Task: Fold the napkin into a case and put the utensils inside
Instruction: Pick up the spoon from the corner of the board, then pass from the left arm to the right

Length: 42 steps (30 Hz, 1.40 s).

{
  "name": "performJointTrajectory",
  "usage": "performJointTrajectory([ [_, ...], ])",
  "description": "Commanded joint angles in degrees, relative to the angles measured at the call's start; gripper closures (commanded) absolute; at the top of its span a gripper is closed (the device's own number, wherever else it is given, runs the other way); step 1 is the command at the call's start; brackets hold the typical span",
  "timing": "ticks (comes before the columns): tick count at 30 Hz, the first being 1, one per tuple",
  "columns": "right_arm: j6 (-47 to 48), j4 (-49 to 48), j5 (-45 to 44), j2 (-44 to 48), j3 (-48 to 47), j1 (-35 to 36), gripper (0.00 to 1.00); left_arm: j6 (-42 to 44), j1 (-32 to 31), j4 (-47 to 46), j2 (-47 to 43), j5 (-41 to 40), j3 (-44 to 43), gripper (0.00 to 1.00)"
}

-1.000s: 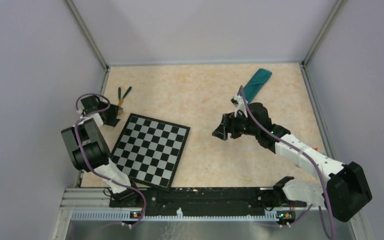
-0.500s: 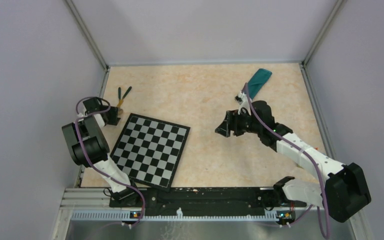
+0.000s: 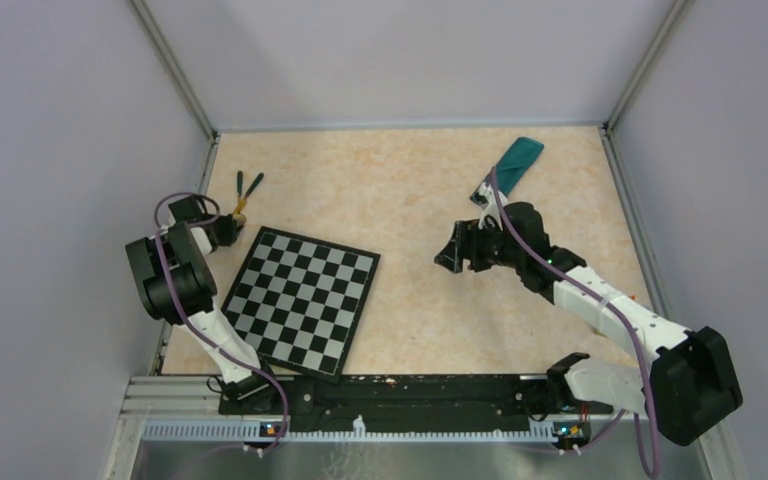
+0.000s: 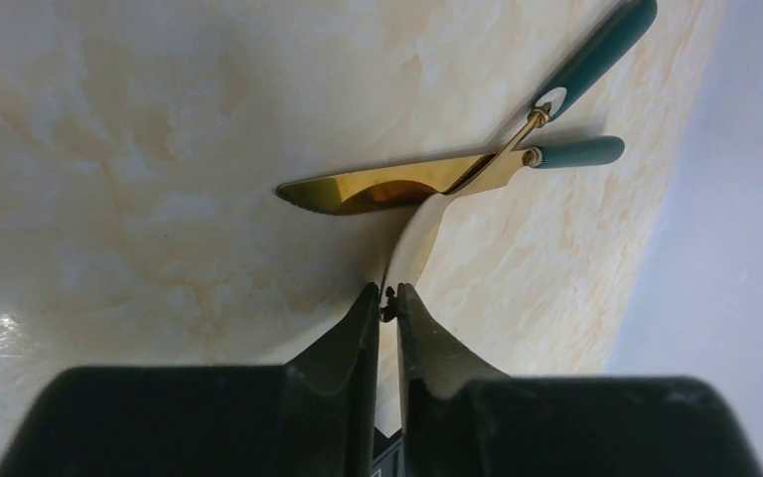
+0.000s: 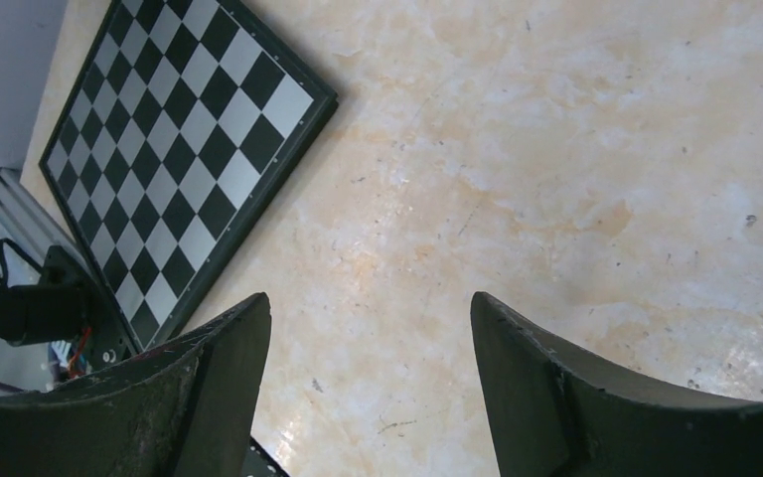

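The utensils (image 3: 245, 190) lie at the far left of the table, gold with dark teal handles (image 4: 596, 45). In the left wrist view a gold knife blade (image 4: 378, 189) lies flat, and a second gold piece (image 4: 412, 248) runs edge-on down to my left gripper (image 4: 387, 290). Its jaws are pinched on that thin gold end. From above, the left gripper (image 3: 228, 228) sits just near of the utensils. The napkin (image 3: 515, 160), folded into a narrow teal case, lies at the far right. My right gripper (image 3: 450, 255) hovers open over bare table (image 5: 370, 298), holding nothing.
A black-and-white checkerboard (image 3: 300, 300) lies near left of centre, its corner also showing in the right wrist view (image 5: 179, 129). The left wall and corner post stand close behind the utensils. The arm bases' rail runs along the near edge.
The left gripper has crept toward the utensils and its jaws have closed onto the gold end. The right gripper has drifted slightly right, still open.
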<state>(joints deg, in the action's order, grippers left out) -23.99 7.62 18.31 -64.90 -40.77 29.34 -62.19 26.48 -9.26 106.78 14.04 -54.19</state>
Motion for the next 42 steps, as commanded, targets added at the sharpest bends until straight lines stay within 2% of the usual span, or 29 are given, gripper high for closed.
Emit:
performJointTrajectory([
  [1, 1.57, 1.10, -3.83, 2.58, -1.16, -0.41, 0.27, 1.75, 0.31, -1.34, 0.53, -0.34, 0.61, 0.88],
  [4, 1.61, 2.17, -4.99, 2.48, -1.28, -0.30, 0.27, 2.50, 0.29, -1.41, -1.11, 0.91, 1.50, 1.00],
  [14, 2.66, 5.22, -9.56, 2.05, -1.41, -0.34, 0.20, -1.53, 0.28, -12.15, -11.74, 12.88, 8.02, 1.00],
  [24, -1.21, -0.28, -6.93, -1.21, -1.18, -0.30, 0.20, -8.04, -1.74, -19.66, -22.16, 22.73, 12.64, 1.00],
  [27, -6.50, -7.80, -2.43, -4.01, -1.22, -0.32, 0.20, -12.03, -9.75, -25.21, -24.11, 23.65, 14.14, 1.00],
  [32, -22.62, -23.66, 3.23, -12.45, -2.93, -0.92, 0.24, -17.89, -30.41, -40.89, -22.87, 16.29, 16.66, 1.00],
  [36, -38.62, -43.75, 4.76, -14.82, 0.97, -2.24, 0.28, -20.74, -43.14, -53.15, -17.71, 11.74, 16.54, 1.00],
  [39, -40.59, -48.74, 0.98, -13.29, 2.37, -2.47, 0.31, -22.27, -50.18, -60.47, -13.70, 8.10, 16.66, 1.00],
  [42, -40.23, -49.91, -1.72, -11.07, 3.74, -3.02, 0.37, -23.47, -55.04, -63.34, -10.44, 5.36, 16.25, 1.00],
])
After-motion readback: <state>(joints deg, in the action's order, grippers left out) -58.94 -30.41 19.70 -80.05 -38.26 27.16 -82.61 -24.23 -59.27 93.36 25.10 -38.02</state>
